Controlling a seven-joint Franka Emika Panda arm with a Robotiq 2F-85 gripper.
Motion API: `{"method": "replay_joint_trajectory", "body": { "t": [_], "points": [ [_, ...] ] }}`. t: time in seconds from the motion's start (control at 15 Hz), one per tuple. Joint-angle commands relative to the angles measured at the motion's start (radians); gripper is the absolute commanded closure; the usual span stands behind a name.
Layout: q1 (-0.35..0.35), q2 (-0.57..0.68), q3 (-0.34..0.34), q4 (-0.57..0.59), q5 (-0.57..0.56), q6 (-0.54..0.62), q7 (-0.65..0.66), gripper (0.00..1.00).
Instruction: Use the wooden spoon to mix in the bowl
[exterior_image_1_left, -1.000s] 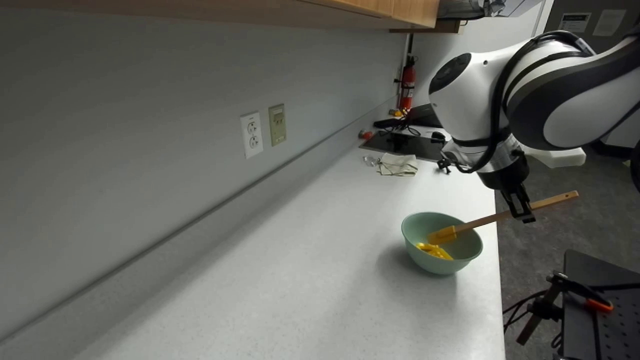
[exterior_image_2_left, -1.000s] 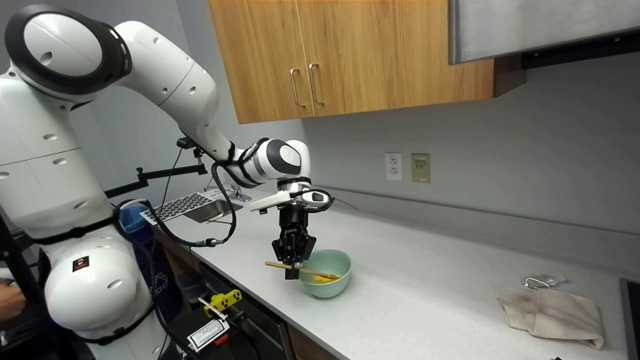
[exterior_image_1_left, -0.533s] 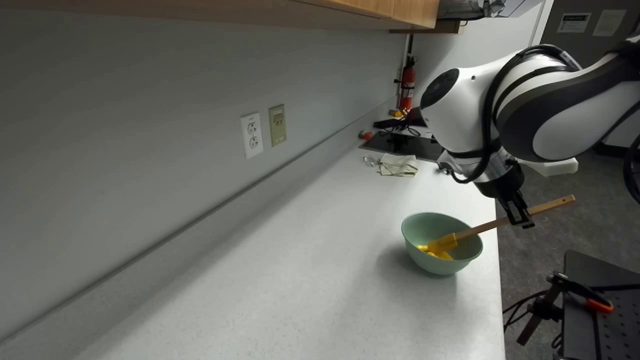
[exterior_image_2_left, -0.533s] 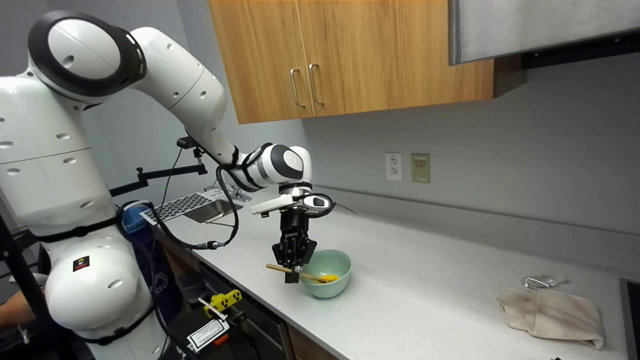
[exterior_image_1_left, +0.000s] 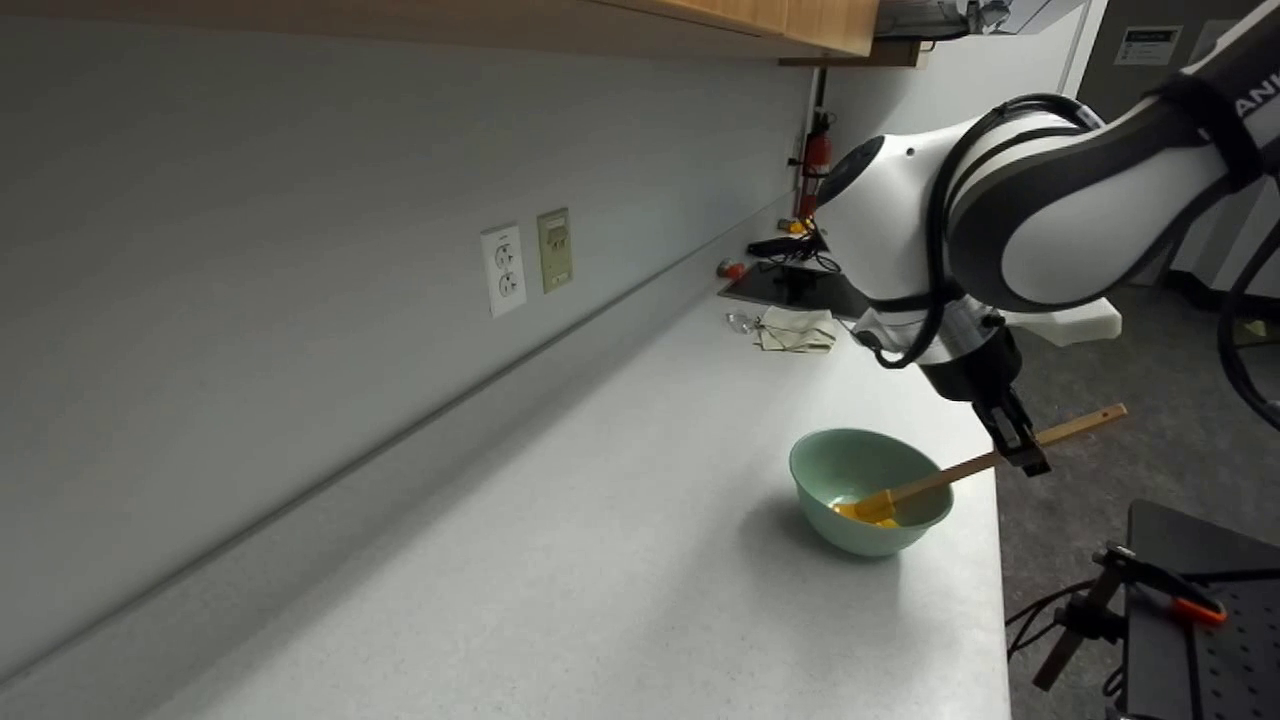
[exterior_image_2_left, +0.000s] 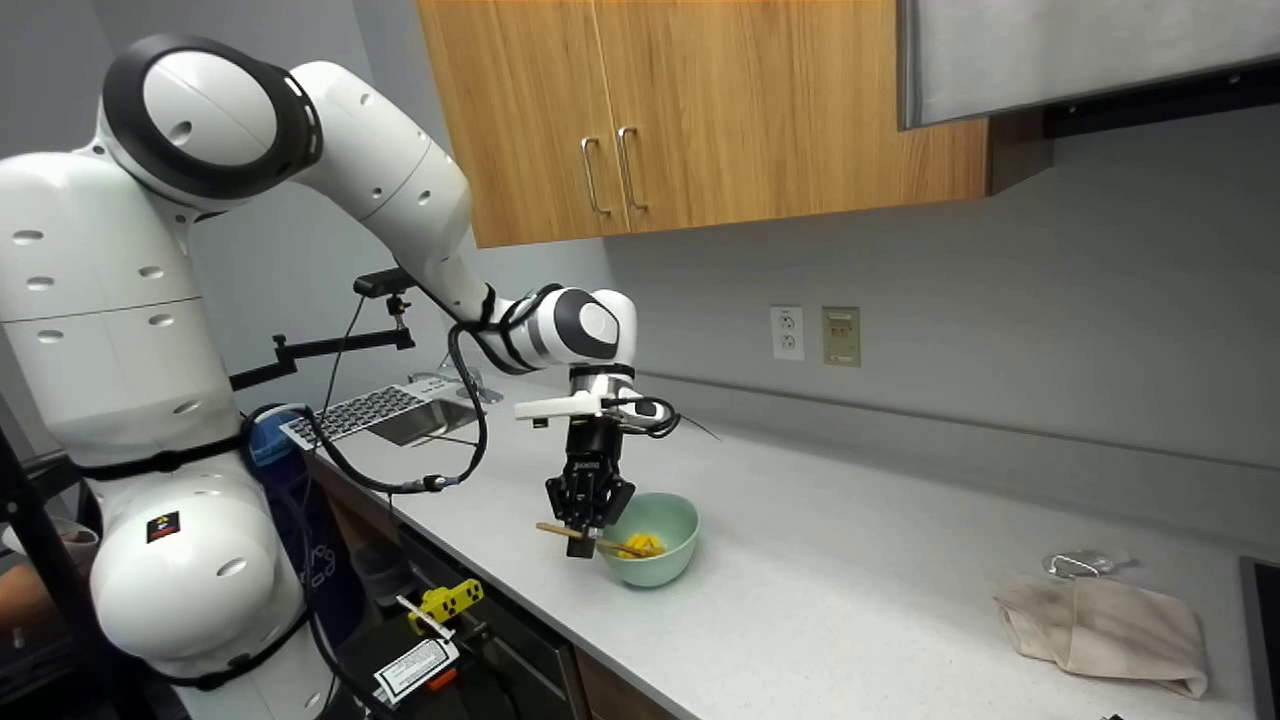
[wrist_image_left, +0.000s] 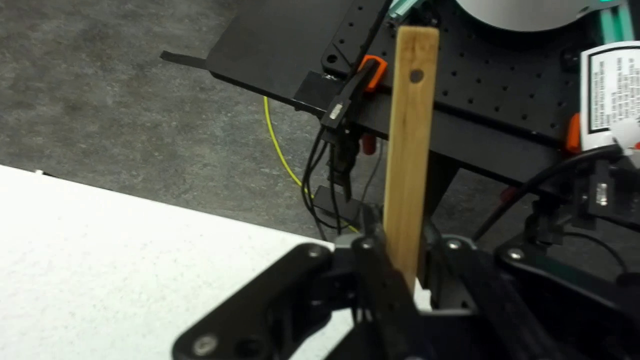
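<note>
Gripper (wrist_image_left: 401, 236) has spoon (exterior_image_1_left: 972, 467) pinched by handle, head down in bowl (exterior_image_1_left: 848, 472) w/ yellow bits (exterior_image_2_left: 647, 543); bowl upright on counter (exterior_image_1_left: 600, 560). Pickup done, prob. at mixing step; amt. of stirring left unclear.

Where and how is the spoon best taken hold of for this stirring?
I'd take the spoon by the middle of its handle, from above, jaws across its width, as the gripper has it. The straight, slim handle slants up past the rim of the bowl, so both its sides are reachable; the head is down inside.
</note>
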Motion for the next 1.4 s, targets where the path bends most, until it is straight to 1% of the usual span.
{"method": "replay_joint_trajectory", "body": {
  "t": [0.0, 0.07, 0.13, 0.27, 0.4, 0.73, 1.0, 1.33],
  "points": [
    [-0.019, -0.023, -0.011, 0.041, 0.139, -0.065, -0.196, 0.96],
    [-0.020, -0.036, -0.015, 0.043, 0.151, -0.078, -0.216, 0.96],
    [-0.018, -0.049, -0.017, 0.042, 0.138, -0.079, -0.201, 0.96],
    [-0.011, -0.075, -0.021, 0.031, 0.085, -0.051, -0.136, 0.96],
    [-0.007, -0.096, -0.020, 0.017, 0.038, 0.003, -0.067, 0.96],
    [0.002, -0.045, -0.010, 0.006, -0.029, 0.031, 0.042, 0.96],
    [0.012, -0.003, -0.001, -0.025, -0.020, 0.014, 0.056, 0.96],
    [0.006, 0.011, 0.002, -0.017, 0.048, -0.006, -0.001, 0.96]
  ]
}}
